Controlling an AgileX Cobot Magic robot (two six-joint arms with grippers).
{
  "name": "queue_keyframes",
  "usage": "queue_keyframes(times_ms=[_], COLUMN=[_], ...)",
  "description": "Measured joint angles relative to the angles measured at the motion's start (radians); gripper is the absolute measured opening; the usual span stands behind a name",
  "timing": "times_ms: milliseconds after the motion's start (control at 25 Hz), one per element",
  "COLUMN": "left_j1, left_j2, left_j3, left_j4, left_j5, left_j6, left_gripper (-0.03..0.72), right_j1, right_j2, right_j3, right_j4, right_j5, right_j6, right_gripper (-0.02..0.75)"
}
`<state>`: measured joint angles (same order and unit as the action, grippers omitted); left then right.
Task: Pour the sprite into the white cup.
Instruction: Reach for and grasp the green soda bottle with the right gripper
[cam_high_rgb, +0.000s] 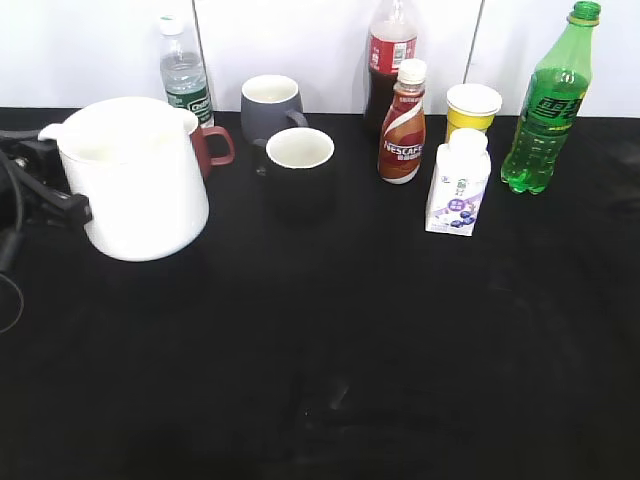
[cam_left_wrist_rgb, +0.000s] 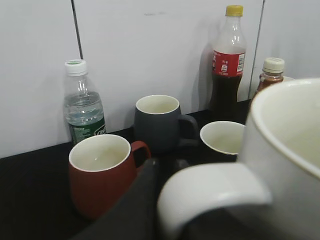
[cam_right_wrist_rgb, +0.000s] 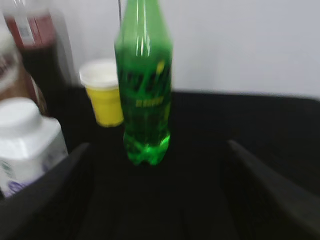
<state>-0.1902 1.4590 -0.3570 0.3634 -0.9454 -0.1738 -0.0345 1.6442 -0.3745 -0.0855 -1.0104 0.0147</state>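
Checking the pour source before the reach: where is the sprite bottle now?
The sprite stands upright at the far right of the exterior view, by the wall, right of the yellow cup.

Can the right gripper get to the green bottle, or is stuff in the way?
Probably yes. The right gripper is open and faces the sprite with only bare black table between them. The yellow cup and a white carton stand off to the left side.

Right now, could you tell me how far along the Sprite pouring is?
Early. The left gripper already holds the white cup by its handle. The right gripper is open, facing the Sprite bottle, which stands capped and ungrasped. Grasping, uncapping and pouring remain.
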Motion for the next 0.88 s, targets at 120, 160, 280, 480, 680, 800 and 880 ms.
queue_keyframes(times_ms=[120,160,280,480,680,800,880], left_j1=[-0.001,-0.002,-0.003,-0.003,-0.003,-0.003,-0.003], left_j2=[0.0,0.0,0.0,0.0,0.0,0.0,0.0], left_j3=[0.0,0.0,0.0,0.0,0.0,0.0,0.0], left_j4=[0.001,0.001,0.002,0.003,0.003,0.003,0.003], left_j5=[0.0,0.0,0.0,0.0,0.005,0.016,0.015], left_j6=[0.0,0.0,0.0,0.0,0.0,0.0,0.0], left_gripper=[0.061,0.061,0.06,0.06,0.06,0.06,0.06], right_j1=[0.0,0.0,0.0,0.0,0.013,0.018,0.019], right_j2=[0.244,0.301,0.438,0.56,0.645,0.701,0.711], right_j3=[-0.158,-0.211,-0.371,-0.559,-0.688,-0.757,-0.804], right_j4=[-0.03,-0.032,-0.057,-0.111,-0.131,-0.134,-0.138], right_j5=[-0.049,-0.056,-0.058,-0.016,0.02,0.06,0.093], right_j6=[0.038,0.04,0.067,0.106,0.13,0.131,0.132], right_gripper=[0.674,0.675,0.675,0.673,0.669,0.655,0.635])
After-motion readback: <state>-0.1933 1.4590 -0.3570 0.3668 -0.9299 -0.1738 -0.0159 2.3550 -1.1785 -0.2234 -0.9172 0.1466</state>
